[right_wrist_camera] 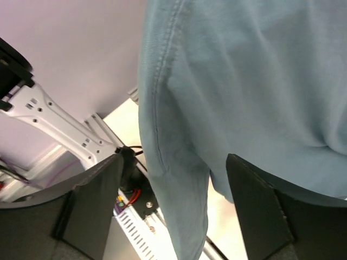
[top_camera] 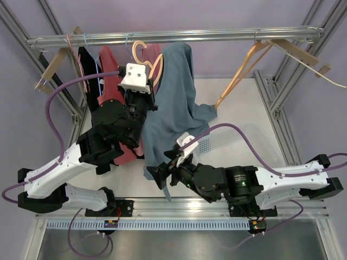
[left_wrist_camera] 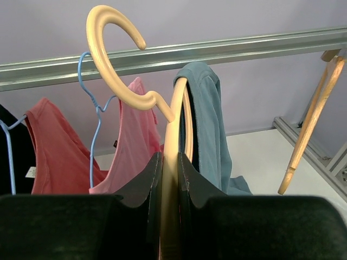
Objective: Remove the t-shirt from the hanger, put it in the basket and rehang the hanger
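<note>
A blue-grey t-shirt (top_camera: 173, 108) hangs draped over a cream hanger (left_wrist_camera: 111, 65) just below the metal rail (top_camera: 217, 35). Whether the hook rests on the rail I cannot tell. My left gripper (left_wrist_camera: 170, 158) is shut on the hanger's arm, with the shirt's collar (left_wrist_camera: 203, 108) just right of the jaws. From above, the left gripper (top_camera: 146, 64) reaches up beside the shirt. My right gripper (top_camera: 162, 176) is low at the shirt's bottom edge. In the right wrist view the right gripper (right_wrist_camera: 173, 162) stands open, and the t-shirt (right_wrist_camera: 244, 81) hangs down between its fingers without being pinched.
A pink top (left_wrist_camera: 135, 146) on a blue wire hanger (left_wrist_camera: 95, 108), a red shirt (top_camera: 111, 76) and a black garment (top_camera: 87, 62) hang left of the t-shirt. Empty wooden hangers (top_camera: 244, 70) hang at the right. A clear basket (top_camera: 233, 141) lies on the table.
</note>
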### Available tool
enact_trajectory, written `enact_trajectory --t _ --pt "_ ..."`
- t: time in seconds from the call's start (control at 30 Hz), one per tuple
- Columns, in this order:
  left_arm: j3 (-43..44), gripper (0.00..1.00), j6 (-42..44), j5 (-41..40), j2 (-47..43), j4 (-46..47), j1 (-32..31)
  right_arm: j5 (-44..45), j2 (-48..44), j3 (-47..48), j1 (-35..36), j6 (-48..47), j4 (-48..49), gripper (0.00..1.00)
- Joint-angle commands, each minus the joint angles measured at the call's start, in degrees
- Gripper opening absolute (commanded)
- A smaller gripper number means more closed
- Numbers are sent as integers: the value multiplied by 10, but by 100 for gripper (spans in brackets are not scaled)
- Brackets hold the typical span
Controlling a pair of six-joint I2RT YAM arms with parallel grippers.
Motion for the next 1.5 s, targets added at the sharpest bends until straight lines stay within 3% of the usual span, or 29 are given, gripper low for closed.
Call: enact_trajectory --t 0.0,0.13,0.2,0.23,0.33,0.5,0.63,0.8,0.97,1.13,1.2,1.3,1.47 --pt "22 0 -9 -23 -13 96 -19 39 29 43 5 -34 37 79" --pt "10 0 -19 -21 -29 98 -27 38 50 60 5 -45 54 65" --pt "3 0 -25 -17 -33 99 -29 32 52 62 6 -49 66 51" --pt "-8 0 -25 -17 -35 102 -29 25 52 61 6 -47 73 31" --pt "-47 0 -4 -13 -50 148 -29 -13 45 60 10 -31 68 0" --pt "-73 0 32 -11 -64 202 -28 -105 68 76 70 -22 29 0" --pt "-12 0 60 11 -50 192 -27 -239 115 85 99 34 -5 0" --pt "81 0 88 25 -39 181 -28 -266 154 74 117 67 3 0" --pt "155 0 90 43 -33 125 -27 -255 163 61 117 75 -7 0" --pt "169 0 34 62 -64 34 -27 -137 102 -2 107 91 -43 0" --pt "166 0 -25 95 -95 -30 -27 -92 52 -32 86 97 -75 0" --pt "150 0 -77 136 -137 -80 -27 -106 -16 -68 18 87 -78 0" --pt "106 0 -156 202 -175 -152 -27 -48 -61 -17 -41 -12 -90 0"
